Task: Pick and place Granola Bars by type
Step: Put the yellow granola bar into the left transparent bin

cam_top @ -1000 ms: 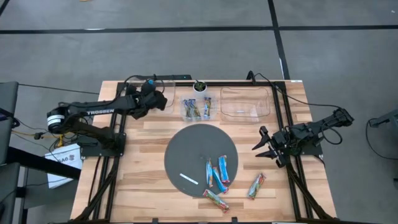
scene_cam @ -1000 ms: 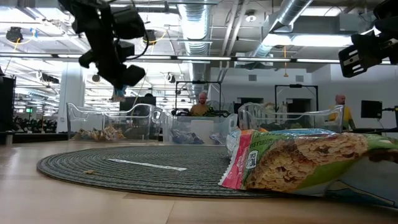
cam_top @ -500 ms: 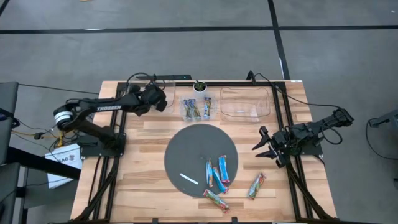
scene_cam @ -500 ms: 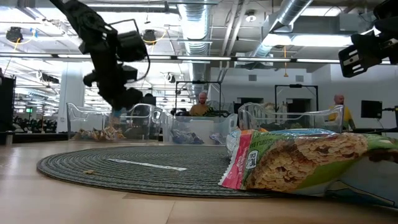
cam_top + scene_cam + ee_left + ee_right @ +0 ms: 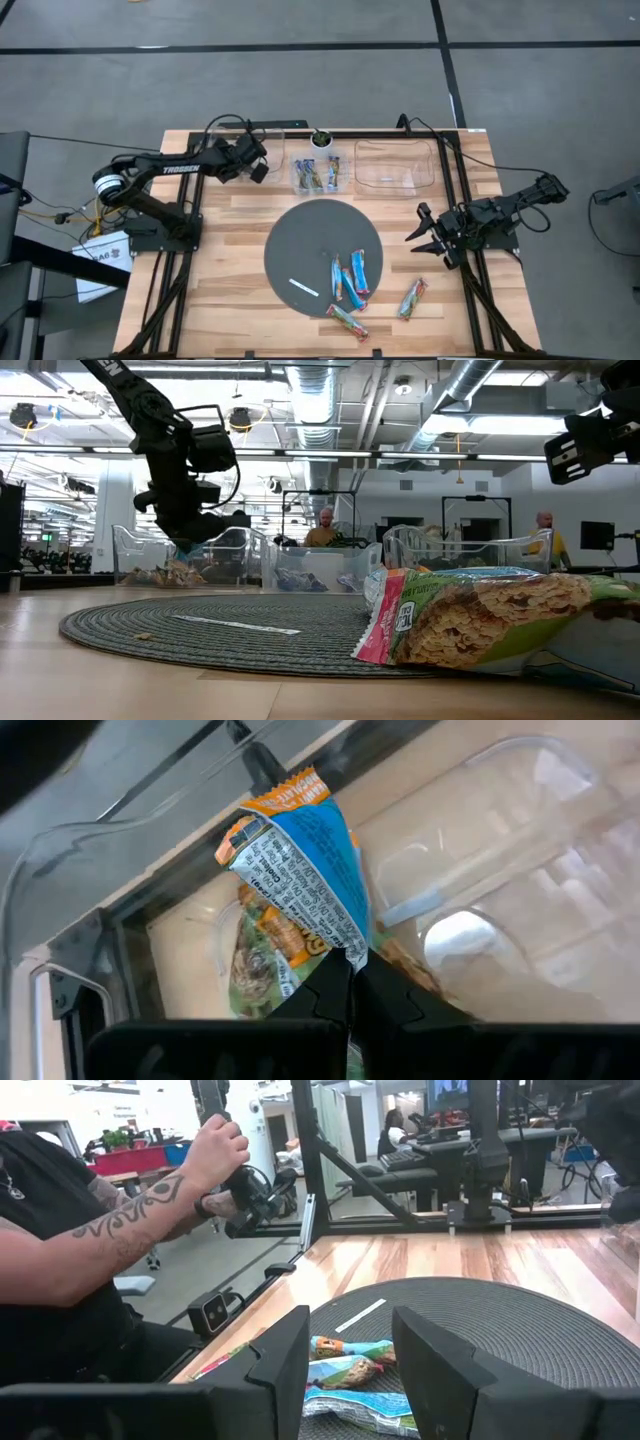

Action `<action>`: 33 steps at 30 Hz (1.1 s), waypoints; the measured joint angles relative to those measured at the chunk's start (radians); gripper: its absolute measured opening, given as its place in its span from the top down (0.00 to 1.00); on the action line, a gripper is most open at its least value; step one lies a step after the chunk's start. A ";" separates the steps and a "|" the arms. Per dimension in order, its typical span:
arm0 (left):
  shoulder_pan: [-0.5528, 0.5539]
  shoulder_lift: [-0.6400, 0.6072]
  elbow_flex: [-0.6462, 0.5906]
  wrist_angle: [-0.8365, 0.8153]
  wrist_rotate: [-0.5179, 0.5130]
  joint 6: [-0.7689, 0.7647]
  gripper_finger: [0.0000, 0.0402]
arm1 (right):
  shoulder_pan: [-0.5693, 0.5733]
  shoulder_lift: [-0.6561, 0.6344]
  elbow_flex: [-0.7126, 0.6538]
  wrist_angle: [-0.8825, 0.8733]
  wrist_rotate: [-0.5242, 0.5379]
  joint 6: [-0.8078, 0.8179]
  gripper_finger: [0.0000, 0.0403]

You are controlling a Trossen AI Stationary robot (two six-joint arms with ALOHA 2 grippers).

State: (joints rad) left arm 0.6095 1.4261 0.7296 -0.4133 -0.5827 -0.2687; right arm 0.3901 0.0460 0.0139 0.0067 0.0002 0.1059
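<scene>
My left gripper [image 5: 350, 960] is shut on a granola bar [image 5: 300, 870] with a blue and orange wrapper. It holds the bar over the clear bin [image 5: 500, 850] at the table's far left [image 5: 275, 178], where green-tan bars [image 5: 255, 970] lie. The low view shows this gripper [image 5: 190, 540] just above that bin [image 5: 130, 555]. Several more bars [image 5: 352, 280] lie on the round grey mat [image 5: 300, 240], and one [image 5: 412, 298] lies on the wood beside it. My right gripper [image 5: 425, 235] waits open and level at the table's right side, holding nothing. My left gripper pinches one end of the blue and orange bar [image 5: 345, 945] between its two fingertips. The fingers slant down from the table's left. The bar sticks out beyond the fingertips, over the bars in the bin. Whether it touches them I cannot tell.
A middle clear bin [image 5: 315, 175] holds blue bars, and another clear bin [image 5: 395, 165] stands to its right. A thin white strip [image 5: 303, 287] lies on the mat. A person's hand [image 5: 215, 1150] works a handle beyond the table's front edge.
My left gripper, still shut on the bar, has sunk toward the far left bin and shifted slightly toward the table's right. It has rolled and tipped farther downward. The bar has gone down with it, from high above the bin to just above it.
</scene>
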 joint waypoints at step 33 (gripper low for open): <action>-0.001 -0.010 0.000 0.067 -0.006 -0.049 0.72 | 0.000 0.000 0.000 0.000 0.000 0.000 0.66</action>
State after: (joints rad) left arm 0.6084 1.4161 0.7300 -0.3460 -0.5890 -0.3176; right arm 0.3901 0.0460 0.0139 0.0067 0.0005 0.1059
